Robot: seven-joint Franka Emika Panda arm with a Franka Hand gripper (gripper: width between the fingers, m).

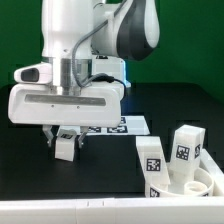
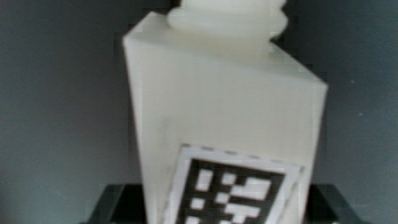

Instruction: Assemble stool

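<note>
Stool leg (image 1: 66,146), lower left of the exterior frame, clamped in the closed tool (image 1: 64,137) above the counter (image 1: 100,165): seemingly light, rigid, smooth plastic, best gripped across its flat sides.

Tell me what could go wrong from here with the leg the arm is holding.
1. The gripper holds the leg near its middle, at its tag; the wrist view shows part of the leg sticking out past the jaws, so it might tilt or slip during a move.
2. Other legs and the seat crowd the exterior view's right, by the white wall; carrying the leg there could knock them.
</note>
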